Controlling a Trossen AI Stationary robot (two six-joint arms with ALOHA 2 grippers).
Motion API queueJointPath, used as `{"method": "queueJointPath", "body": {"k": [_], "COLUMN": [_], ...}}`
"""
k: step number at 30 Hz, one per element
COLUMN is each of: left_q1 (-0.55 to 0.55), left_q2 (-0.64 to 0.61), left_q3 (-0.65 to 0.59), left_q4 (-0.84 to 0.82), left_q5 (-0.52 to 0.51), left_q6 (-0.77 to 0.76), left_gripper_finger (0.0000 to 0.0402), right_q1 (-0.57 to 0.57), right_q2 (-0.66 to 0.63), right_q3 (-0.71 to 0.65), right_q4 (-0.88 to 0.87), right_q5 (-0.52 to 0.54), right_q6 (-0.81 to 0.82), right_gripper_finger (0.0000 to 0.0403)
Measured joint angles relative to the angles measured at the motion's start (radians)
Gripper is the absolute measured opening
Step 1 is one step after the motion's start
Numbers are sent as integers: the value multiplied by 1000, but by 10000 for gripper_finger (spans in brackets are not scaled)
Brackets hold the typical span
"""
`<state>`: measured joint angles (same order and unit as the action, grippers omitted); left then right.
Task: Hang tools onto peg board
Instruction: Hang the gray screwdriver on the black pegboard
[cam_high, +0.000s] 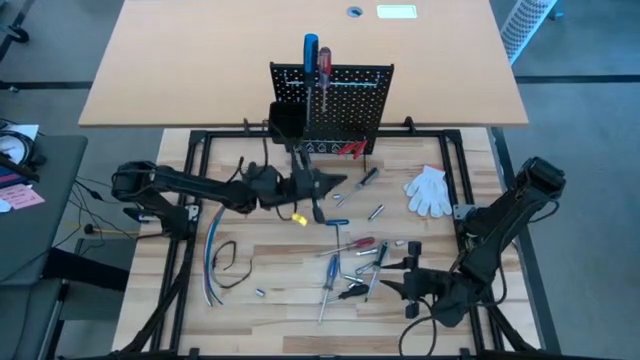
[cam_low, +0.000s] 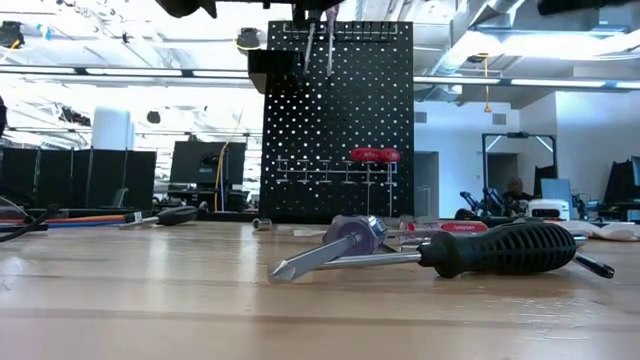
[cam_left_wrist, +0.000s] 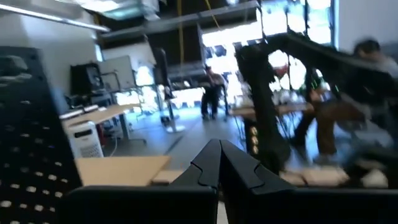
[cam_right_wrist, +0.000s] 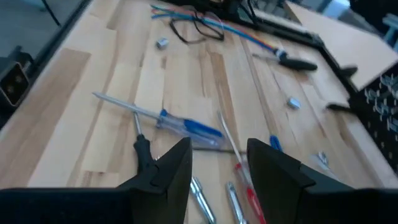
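Now, desk (cam_high: 270, 250): wooden slats carrying the peg board and scattered tools.
Peg board (cam_high: 345, 95): upright at the desk's far edge; blue and red screwdrivers (cam_high: 317, 62) stand in its top rail, red pliers (cam_high: 350, 149) at its foot.
Left gripper (cam_high: 335, 183): just before the peg board, fingers closed, empty.
Right gripper (cam_high: 385, 285): well away from the peg board, fingers parted above a blue-handled screwdriver (cam_right_wrist: 186, 126).
White glove (cam_high: 430, 190): beside the peg board's right.

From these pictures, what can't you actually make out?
- Left gripper, left wrist view: fingers shut, but whether anything is pinched is hidden by the fingers.
- Peg board screwdrivers, low view: handles cut off by the picture's edge, so their tops are unseen.
- Silver bits, high view: too small to identify.
- Person, left wrist view: blurred.
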<state>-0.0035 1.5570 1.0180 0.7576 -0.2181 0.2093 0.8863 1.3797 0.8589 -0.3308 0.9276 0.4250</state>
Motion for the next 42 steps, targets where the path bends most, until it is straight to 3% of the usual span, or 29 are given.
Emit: {"method": "queueJointPath", "body": {"k": [6, 11, 15, 19, 24, 28, 36, 42], "left_q1": [-96, -150, -141, -112, -44, 21, 86, 122], "left_q2": [1, 9, 107, 269, 432, 525, 712, 752], "left_q3": [0, 0, 0, 53, 239, 434, 704, 748], "left_q4": [-165, -363, -379, -406, -588, -845, -1166, -1219], "left_q5": [-39, -76, -96, -138, -215, -219, -202, -204], "left_q6": [20, -38, -167, -202, -299, -393, -428, -458], "left_gripper_finger": [1, 0, 11, 51, 121, 152, 136, 112], "right_q1": [-37, -164, -265, -302, -264, -203, -56, -7], "right_q2": [0, -16, -26, -34, -76, -135, -192, -186], "right_q3": [-32, -122, -169, -170, -161, -151, -151, -151], "right_q4": [-75, -119, -97, -106, -132, -158, -157, -146], "right_q5": [-11, -128, -195, -201, -209, -206, -69, -28], "right_q6": [137, 228, 227, 225, 235, 282, 328, 335], "right_gripper_finger": [166, 208, 258, 285, 286, 286, 286, 286]}}
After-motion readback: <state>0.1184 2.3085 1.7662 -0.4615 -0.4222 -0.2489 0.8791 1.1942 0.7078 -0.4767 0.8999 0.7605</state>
